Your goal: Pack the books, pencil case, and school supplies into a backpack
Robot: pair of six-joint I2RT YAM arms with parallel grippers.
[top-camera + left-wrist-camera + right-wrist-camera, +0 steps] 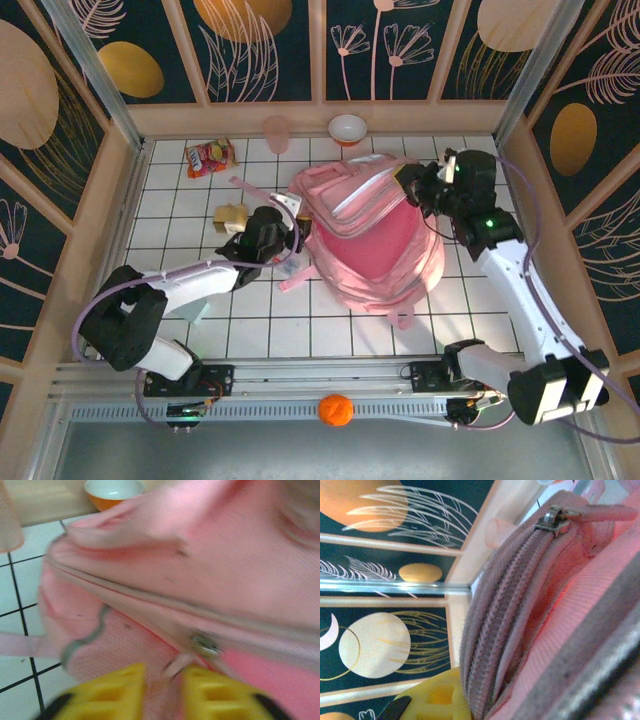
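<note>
Over on the left, a red-orange foil snack packet (210, 157) lies by the back wall. Nearer, a tan-yellow blocky piece (231, 216) of the school supplies sits on the white tiles (180, 225), just beside the left gripper (292, 243) and not yet packed. That claw is nosed up against the left flank of the large soft pink backpack (380, 240) with white trim, which sprawls flat mid-table. Its yellow fingers (107, 695) stand slightly apart with a pink pull tab (172, 667) between them, just under the metal zip slider (205, 645), and I can't tell whether they pinch it or have let go. The bag looks light and floppy, cloth that bunches and slides, so I'd say the tab or a firm seam is the place to grab. On the right, the right gripper (408, 183) is clenched on the backpack's upper rim, right beside the zip teeth (490, 630), seemingly bracing the opening.
</note>
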